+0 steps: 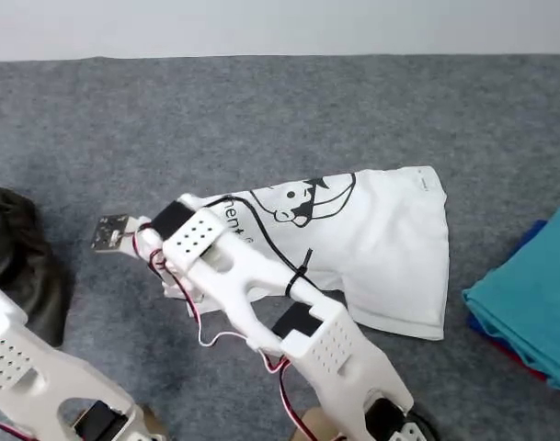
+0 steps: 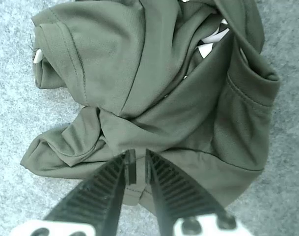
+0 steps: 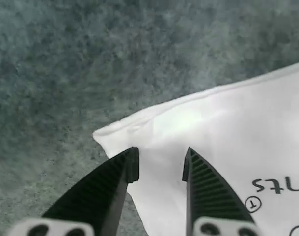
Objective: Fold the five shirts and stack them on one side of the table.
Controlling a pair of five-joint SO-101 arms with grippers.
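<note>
High view: white printed shirt (image 1: 381, 248) lies spread mid-bench (image 1: 261, 101), long axis running left-right. Right arm (image 1: 252, 276) lies across its left end. Olive shirt (image 1: 17, 257) is bunched at the left edge, near the left arm (image 1: 22, 367). Folded teal shirt (image 1: 528, 294) tops the stack (image 1: 482, 326) at the right edge, well apart from both arms.

Left wrist view: left gripper (image 2: 135, 169) is closed to a slit, empty above the crumpled olive shirt. The bundle lies ahead of the fingertips.

Right wrist view: right gripper (image 3: 160, 164) is open, jaws astride the white printed shirt's edge just beside its corner (image 3: 102, 135). Shirt body lies to one side, bare bench to the other. Right arm is clearly the nearer one; likely next step is to drop, close on that corner, then fold along the long axis.
</note>
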